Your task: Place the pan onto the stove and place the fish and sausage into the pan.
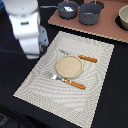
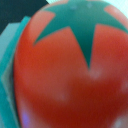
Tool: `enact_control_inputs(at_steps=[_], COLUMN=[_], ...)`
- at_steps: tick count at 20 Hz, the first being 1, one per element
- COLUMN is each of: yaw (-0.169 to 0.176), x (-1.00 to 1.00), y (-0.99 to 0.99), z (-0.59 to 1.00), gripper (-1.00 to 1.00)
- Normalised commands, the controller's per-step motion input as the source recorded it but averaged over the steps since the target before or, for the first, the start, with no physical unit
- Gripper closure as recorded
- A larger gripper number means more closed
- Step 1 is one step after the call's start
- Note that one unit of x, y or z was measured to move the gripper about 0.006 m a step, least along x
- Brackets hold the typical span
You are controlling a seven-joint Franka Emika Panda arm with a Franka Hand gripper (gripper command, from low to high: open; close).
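Observation:
The blue-grey pan (image 1: 67, 9) sits on the pinkish-brown stove (image 1: 107, 25) at the back, with its thin handle pointing to the exterior view's left. A small white piece, the fish (image 1: 69, 7), lies inside it. A bright red rounded piece with a green star-shaped mark, which I take for a tomato (image 2: 65, 75), fills the wrist view, very close and blurred. It does not show in the exterior view. My white arm (image 1: 27, 30) stands at the exterior view's left. My gripper's fingers show in neither view.
A deeper grey pot (image 1: 90, 15) stands on the stove beside the pan, and another pot (image 1: 123, 17) at the exterior view's right edge. The striped placemat (image 1: 30, 82) holds a beige plate (image 1: 68, 65), a fork (image 1: 67, 81) and a knife (image 1: 85, 58). A teal object (image 2: 10, 60) lies beside the red piece.

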Motion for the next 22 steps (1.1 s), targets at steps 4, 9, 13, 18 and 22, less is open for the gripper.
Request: enact_control_inputs(at_steps=[4, 9, 13, 18, 22], yaw=[0.000, 0.000, 0.000, 0.000, 0.000], x=[0.02, 0.02, 0.03, 0.03, 0.03], y=[1.00, 1.00, 1.00, 1.00, 1.00], z=[0.18, 0.08, 0.05, 0.03, 0.02], gripper=[1.00, 1.00, 1.00, 1.00, 1.00])
